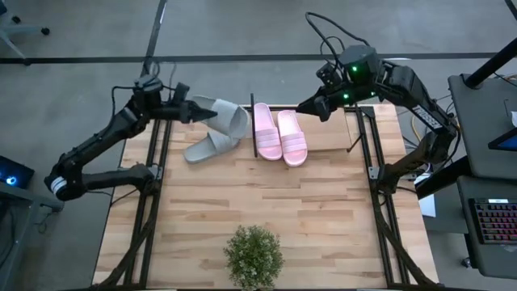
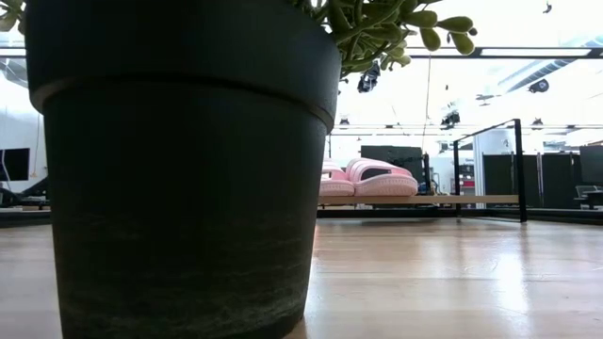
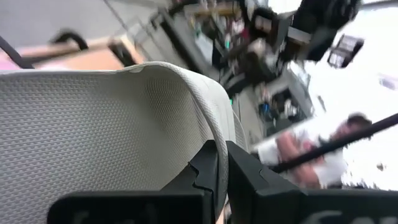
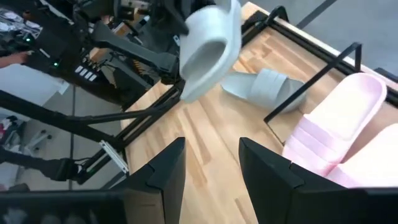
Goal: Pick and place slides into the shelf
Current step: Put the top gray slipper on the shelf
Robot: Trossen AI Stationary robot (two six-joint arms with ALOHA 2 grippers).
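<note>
- Left gripper is clamped on the edge of a light grey slide, held lifted above the table's back left part; in the left wrist view its dark fingers pinch the strap rim nearly together.
- Right gripper hangs over the shelf's right half, fingers parted, nothing between them.
- Second grey slide lies flat on the plank table, just left of the shelf.
- Pink pair sits side by side on the shelf's left part, touching.
- Low view: a dark plant pot blocks most of the scene; only the pink pair and the shelf's black frame show beyond it.
- Held slide's surface is finely dimpled, its strap wide and rounded; the pink straps are ribbed.
</note>
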